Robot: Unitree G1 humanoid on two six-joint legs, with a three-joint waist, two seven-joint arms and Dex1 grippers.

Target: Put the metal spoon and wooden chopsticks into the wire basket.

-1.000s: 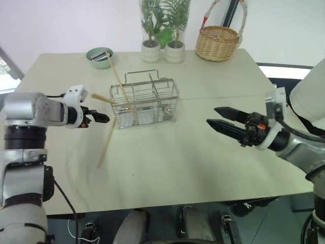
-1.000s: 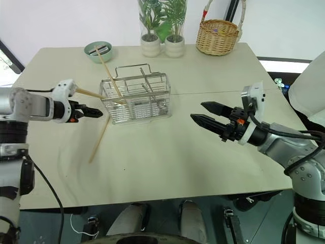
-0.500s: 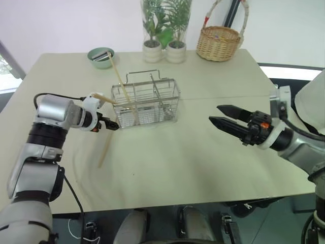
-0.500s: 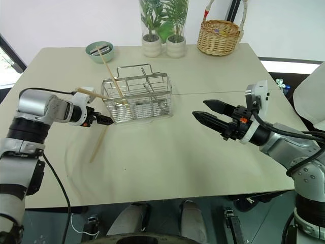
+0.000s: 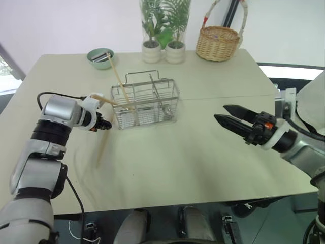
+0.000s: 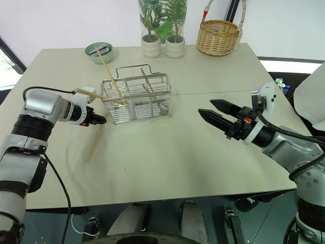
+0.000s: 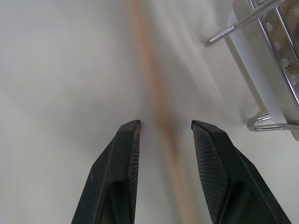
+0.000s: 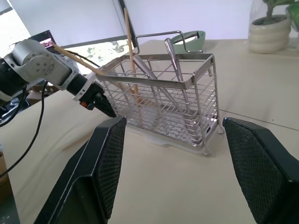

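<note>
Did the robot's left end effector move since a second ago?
Yes. The left end effector has come closer to the wire basket and lower, down over the wooden chopstick lying on the table; its fingers now straddle that stick.

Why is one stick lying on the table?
One wooden chopstick lies flat on the table beside the wire basket, not inside like the others. The left gripper straddles it, open.

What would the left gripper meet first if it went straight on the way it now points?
Probably the loose wooden chopstick on the table: the left gripper points down at it, open fingers on either side. The wire basket stands beside that line.
</note>
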